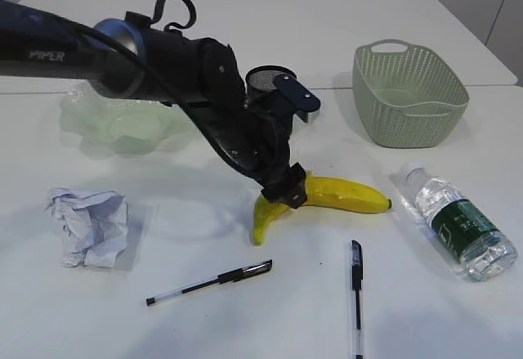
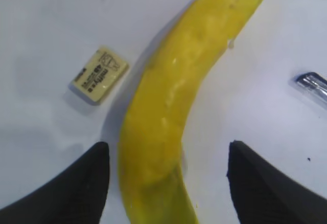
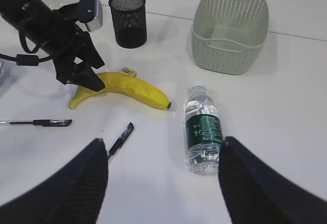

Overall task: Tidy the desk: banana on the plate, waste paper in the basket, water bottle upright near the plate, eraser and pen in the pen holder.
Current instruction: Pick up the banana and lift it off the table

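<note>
Yellow banana (image 2: 163,112) lies btwn wide-open left gripper (image 2: 168,183) fingers, not gripped; right gripper (image 3: 162,183) wide too.

Bright, even light from above on the white bench (image 1: 425,318), with only soft shadows under things. The left wrist view is soft and close: the banana (image 2: 168,112) is slightly blurred. Glare glints on the water bottle (image 1: 462,228). The exterior view is sharp.

Left gripper (image 1: 282,193) lowered at desk level, jaws spread, right gripper (image 3: 162,183) raised, jaws apart
</note>
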Motion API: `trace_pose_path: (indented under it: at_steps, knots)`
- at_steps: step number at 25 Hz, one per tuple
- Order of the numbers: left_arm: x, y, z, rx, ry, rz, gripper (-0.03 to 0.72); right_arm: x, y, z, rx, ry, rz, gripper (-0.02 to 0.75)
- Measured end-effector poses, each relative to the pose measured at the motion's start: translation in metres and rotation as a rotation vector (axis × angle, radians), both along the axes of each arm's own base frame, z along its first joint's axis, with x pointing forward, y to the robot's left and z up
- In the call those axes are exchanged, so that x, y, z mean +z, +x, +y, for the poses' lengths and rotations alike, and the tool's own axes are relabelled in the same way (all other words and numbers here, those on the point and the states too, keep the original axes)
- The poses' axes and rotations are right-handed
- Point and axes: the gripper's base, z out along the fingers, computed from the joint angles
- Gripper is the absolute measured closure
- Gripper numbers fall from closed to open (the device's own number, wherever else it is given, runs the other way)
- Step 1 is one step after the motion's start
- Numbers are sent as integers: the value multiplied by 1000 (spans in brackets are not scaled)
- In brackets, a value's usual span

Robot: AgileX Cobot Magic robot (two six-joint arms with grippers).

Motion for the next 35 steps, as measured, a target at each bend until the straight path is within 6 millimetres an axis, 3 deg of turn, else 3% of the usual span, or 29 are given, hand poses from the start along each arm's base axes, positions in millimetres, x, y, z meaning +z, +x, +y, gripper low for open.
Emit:
trace_pose_path:
  at_steps: [8,14,19,24,29,35]
  knots:
    - [-18,12,-12,-18,4,58,183,-2,-1,0,3,-5,19,236]
    - [-34,12,-13,-18,21,88,254,-3,-2,-1,3,-17,41,236]
    - [-29,14,-15,-27,18,86,385,-4,-2,-1,3,-20,43,236]
    - [-23,13,-16,-54,32,102,429,-4,-2,-1,3,-20,43,236]
    - [1,9,-14,-79,31,103,432,-4,-2,-1,-1,-27,42,236]
    - [57,2,-9,-84,-21,38,432,-4,-2,-2,-4,-33,42,236]
